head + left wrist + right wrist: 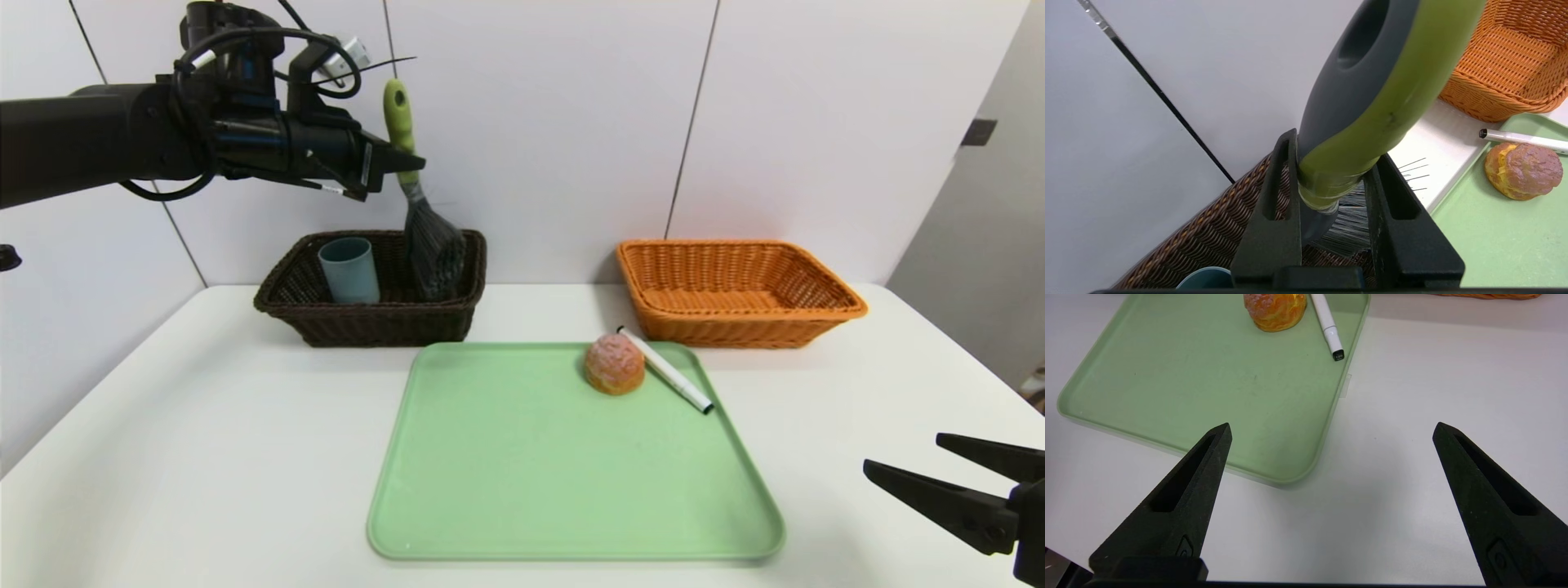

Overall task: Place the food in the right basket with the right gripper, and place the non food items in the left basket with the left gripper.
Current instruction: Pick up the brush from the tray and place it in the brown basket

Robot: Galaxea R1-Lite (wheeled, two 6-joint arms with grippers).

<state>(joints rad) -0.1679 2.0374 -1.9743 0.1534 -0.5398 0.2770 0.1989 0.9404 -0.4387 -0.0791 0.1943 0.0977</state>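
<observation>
My left gripper [400, 163] is clamping the brush [420, 216] by its handle, holding it upright with the bristles hanging down into the brown basket [371, 314] — the cup [349, 269] is standing there too. My right gripper [914, 465] is waiting wide open and holding nothing, low over the table [163, 425] — the bun [614, 363] and marker [668, 371] are lying side by side on the tray [571, 457], near the orange basket [739, 294]

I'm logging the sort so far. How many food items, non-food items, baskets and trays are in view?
Food: 1, the bun.
Non-food items: 3, the cup, the brush held by the left gripper, the marker.
Baskets: 2, dark brown basket, orange basket.
Trays: 1, green tray.
Total: 7.
</observation>
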